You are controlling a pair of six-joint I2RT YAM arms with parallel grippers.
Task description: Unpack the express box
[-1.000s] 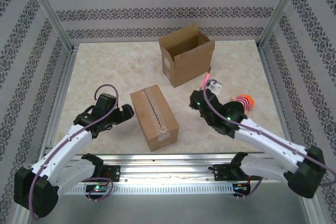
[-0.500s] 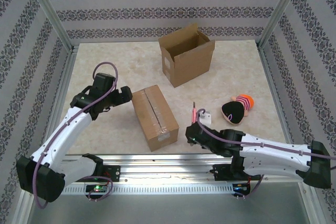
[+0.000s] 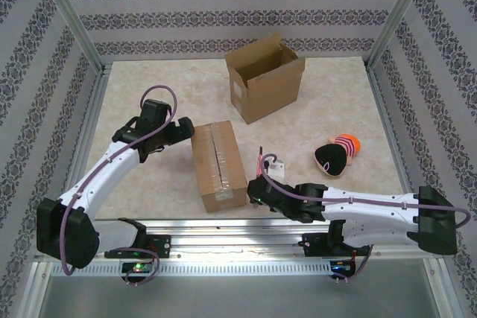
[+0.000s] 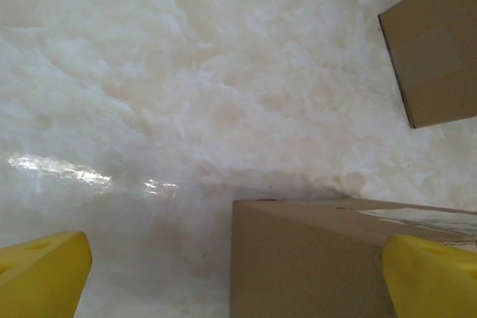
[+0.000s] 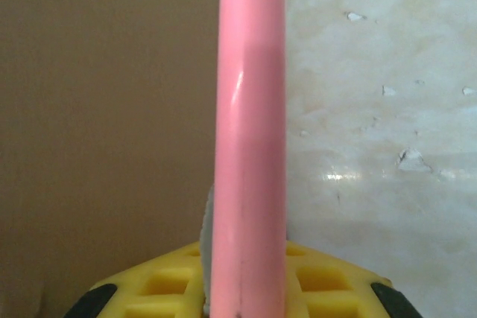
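On a marble-look tabletop (image 3: 149, 102), the left pincer (image 3: 182, 133) is gaping wide over the sealed express box (image 3: 218, 165), seemingly bracing it, while the right pincer (image 3: 262, 175), the box just to its left, is gripping a pink tool (image 3: 260, 159), probably to slit the tape.

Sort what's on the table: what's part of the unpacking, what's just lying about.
In the job:
taped box, still sealed
pink tool, held in the right gripper beside that box
left gripper, open at the box's far end

Lying about:
open box at the back
plush toy on the right
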